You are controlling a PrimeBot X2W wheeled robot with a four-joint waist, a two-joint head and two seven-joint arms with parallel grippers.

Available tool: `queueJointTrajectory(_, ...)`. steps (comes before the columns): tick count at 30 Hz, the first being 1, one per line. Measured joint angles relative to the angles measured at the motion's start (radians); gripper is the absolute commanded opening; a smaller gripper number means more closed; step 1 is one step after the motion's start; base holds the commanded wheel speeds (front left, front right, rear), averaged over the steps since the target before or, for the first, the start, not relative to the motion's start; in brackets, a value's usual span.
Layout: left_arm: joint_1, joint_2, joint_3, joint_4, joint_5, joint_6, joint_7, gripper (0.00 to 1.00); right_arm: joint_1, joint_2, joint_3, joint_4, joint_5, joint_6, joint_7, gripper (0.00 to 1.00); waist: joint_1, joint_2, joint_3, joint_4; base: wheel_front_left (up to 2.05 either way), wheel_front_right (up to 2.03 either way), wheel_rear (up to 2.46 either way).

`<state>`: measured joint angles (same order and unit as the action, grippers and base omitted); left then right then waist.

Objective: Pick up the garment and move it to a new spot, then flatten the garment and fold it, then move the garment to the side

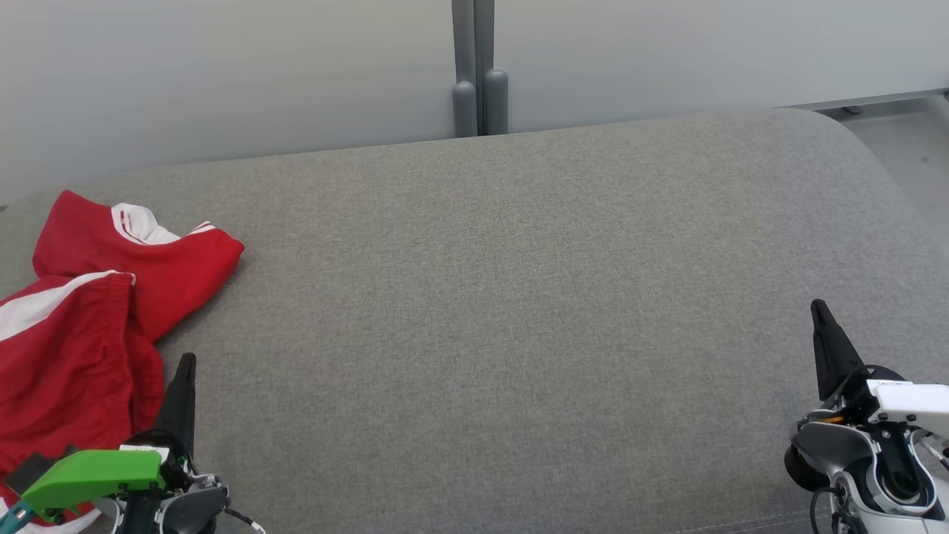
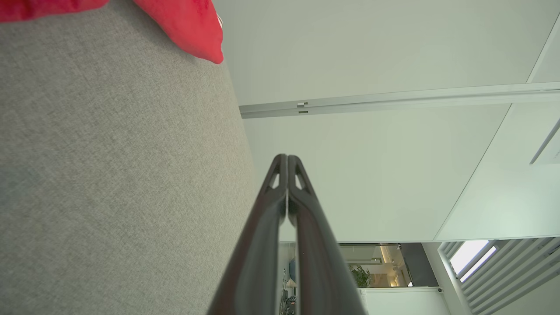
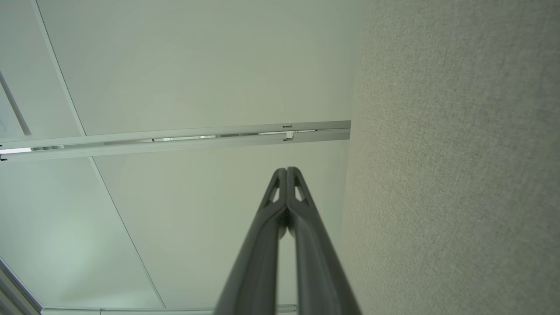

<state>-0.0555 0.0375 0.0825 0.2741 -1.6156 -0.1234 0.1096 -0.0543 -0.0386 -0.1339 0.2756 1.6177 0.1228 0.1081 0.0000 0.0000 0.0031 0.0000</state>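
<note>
The garment (image 1: 89, 311) is red with white stripes and lies crumpled at the far left of the grey padded surface (image 1: 504, 297). A red corner of the garment (image 2: 188, 26) also shows at the top of the left wrist view. My left gripper (image 1: 187, 360) sits at the lower left, just right of the garment's lower edge, fingers shut and holding nothing; its tips (image 2: 287, 157) press together. My right gripper (image 1: 818, 305) rests at the lower right, far from the garment, shut and empty, with its tips (image 3: 287, 170) closed.
A grey wall panel with a vertical post (image 1: 478, 74) runs behind the surface. The surface's right end curves down toward a pale floor (image 1: 904, 156). A green part (image 1: 93, 475) sits on my left wrist.
</note>
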Motion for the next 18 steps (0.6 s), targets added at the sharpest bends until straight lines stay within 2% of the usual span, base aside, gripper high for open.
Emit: queueJointTrajectory(18, 0.000, 0.000, 0.000, 0.000, 0.000, 0.000, 0.000, 0.00, 0.000, 0.000, 0.000, 0.000, 0.000, 0.000, 0.000, 0.00, 0.0000, 0.0000, 0.000, 0.000, 0.00, 0.00, 0.00)
